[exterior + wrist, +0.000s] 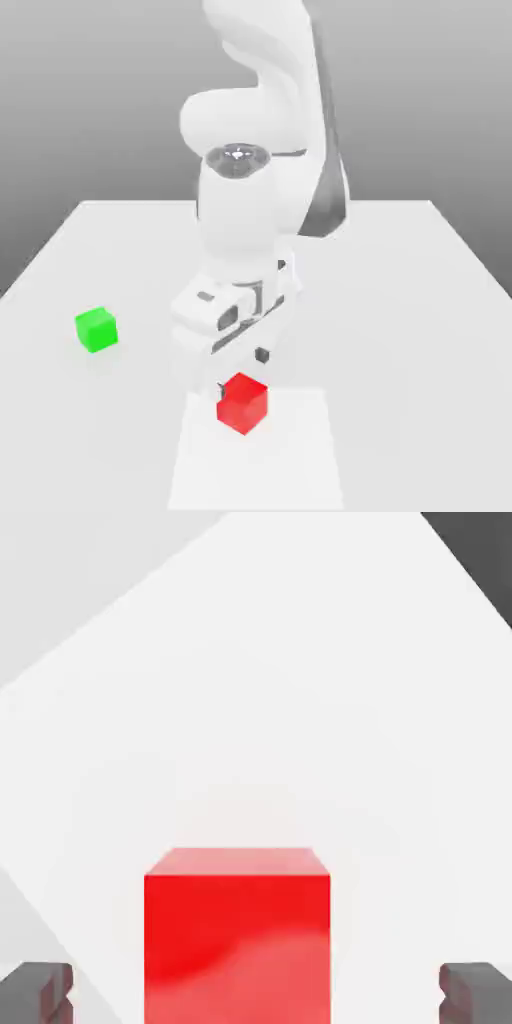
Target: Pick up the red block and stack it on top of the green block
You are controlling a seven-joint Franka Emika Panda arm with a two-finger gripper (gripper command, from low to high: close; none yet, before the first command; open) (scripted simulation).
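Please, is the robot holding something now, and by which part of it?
Nothing is held: the gripper has its jaws wide open, one on each side of the red block, with a gap at both sides.

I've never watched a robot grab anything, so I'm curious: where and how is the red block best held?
Probably by two opposite upright faces, coming straight down from above. The red block is a flat-sided cube, and the open gripper already has a fingertip beyond each of two opposite sides.

No readable text anywhere
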